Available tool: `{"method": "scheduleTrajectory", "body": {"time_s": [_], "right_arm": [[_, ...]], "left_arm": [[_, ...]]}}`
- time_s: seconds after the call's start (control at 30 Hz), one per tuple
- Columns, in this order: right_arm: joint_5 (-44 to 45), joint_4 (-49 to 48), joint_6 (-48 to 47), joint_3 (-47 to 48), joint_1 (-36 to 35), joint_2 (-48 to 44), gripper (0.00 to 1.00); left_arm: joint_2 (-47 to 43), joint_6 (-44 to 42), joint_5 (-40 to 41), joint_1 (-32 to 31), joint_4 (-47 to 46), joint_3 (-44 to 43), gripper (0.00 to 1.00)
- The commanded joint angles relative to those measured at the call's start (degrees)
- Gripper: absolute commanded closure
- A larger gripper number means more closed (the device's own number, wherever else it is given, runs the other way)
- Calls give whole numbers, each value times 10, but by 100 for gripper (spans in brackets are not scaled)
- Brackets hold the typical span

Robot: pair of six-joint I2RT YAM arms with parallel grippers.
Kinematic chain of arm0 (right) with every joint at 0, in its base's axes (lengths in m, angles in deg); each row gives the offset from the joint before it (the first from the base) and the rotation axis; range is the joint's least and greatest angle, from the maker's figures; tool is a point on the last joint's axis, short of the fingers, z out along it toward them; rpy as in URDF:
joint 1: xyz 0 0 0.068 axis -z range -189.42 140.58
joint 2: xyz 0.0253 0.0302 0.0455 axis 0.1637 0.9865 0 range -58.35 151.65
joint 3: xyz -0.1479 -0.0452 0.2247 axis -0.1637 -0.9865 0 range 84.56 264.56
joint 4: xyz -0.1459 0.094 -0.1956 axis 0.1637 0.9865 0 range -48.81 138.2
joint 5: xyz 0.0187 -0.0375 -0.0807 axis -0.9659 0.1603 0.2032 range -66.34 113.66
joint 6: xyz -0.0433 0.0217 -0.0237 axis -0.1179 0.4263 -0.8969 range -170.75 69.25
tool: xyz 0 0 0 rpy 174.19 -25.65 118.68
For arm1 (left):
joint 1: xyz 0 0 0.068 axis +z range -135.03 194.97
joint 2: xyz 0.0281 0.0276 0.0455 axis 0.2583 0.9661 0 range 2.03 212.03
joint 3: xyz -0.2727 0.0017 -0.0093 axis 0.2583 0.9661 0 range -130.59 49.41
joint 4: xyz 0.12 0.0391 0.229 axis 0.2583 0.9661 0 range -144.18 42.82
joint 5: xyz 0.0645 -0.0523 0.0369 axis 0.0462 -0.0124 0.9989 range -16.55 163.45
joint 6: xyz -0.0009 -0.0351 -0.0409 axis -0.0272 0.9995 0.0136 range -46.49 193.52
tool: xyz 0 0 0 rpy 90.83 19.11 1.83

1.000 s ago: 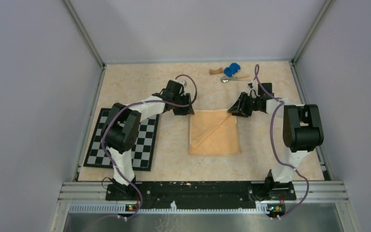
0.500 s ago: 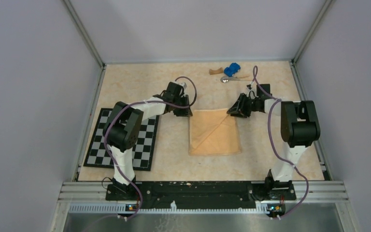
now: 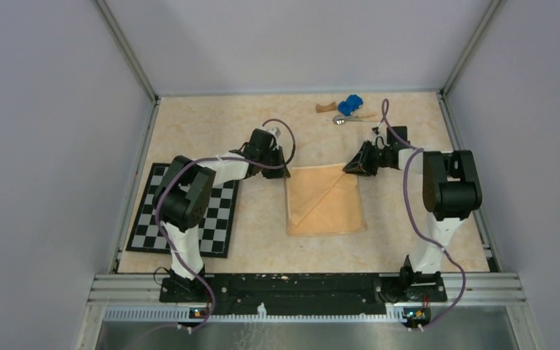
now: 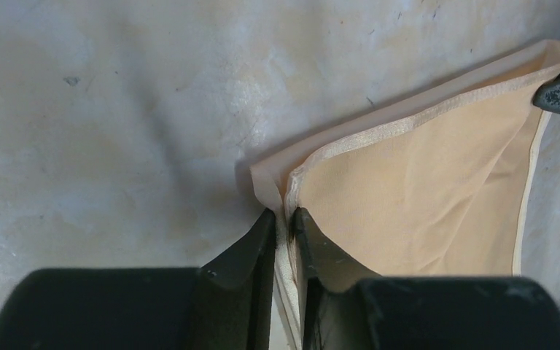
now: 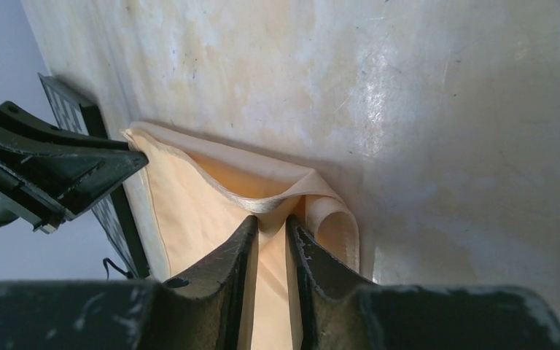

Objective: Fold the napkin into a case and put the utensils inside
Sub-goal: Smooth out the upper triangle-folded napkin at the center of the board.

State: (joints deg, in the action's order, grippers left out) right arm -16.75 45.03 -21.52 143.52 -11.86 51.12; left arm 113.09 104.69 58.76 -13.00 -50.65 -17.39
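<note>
The peach-orange napkin [image 3: 324, 200] lies folded as a rough square in the middle of the table, with a diagonal crease. My left gripper [image 3: 285, 170] is at its far left corner, and in the left wrist view the left gripper [image 4: 284, 217] is shut on the layered hem of the napkin [image 4: 423, 182]. My right gripper [image 3: 352, 168] is at the far right corner. There the right gripper [image 5: 271, 222] pinches a raised, curled fold of the napkin [image 5: 189, 204]. The utensils [image 3: 345, 119] lie at the far edge, a silver spoon among them.
A blue toy car [image 3: 349, 105] and a brown wooden block [image 3: 326, 108] sit beside the utensils at the back. The checkerboard mat [image 3: 219, 219] lies to the left, under the left arm. Grey walls enclose the table on three sides.
Both grippers have narrowed from open onto the napkin's far corners. The cloth at each corner is now bunched between the fingers.
</note>
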Motion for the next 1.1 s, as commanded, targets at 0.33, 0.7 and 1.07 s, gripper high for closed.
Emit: {"method": "scheduleTrajectory", "body": {"time_s": [0.33,0.7,1.07], "right_arm": [[13,4,5,44,-13,12,81],[194,213,-83,-2,-118,-186,37],[-18,-98,110,-140,-322,-182,39]], "left_arm": [[-66,23,-1,-5,-88,97,85],[-64,43,-14,-5,-116,123,85],[-61,46,-3,-5,-114,128,89]]}}
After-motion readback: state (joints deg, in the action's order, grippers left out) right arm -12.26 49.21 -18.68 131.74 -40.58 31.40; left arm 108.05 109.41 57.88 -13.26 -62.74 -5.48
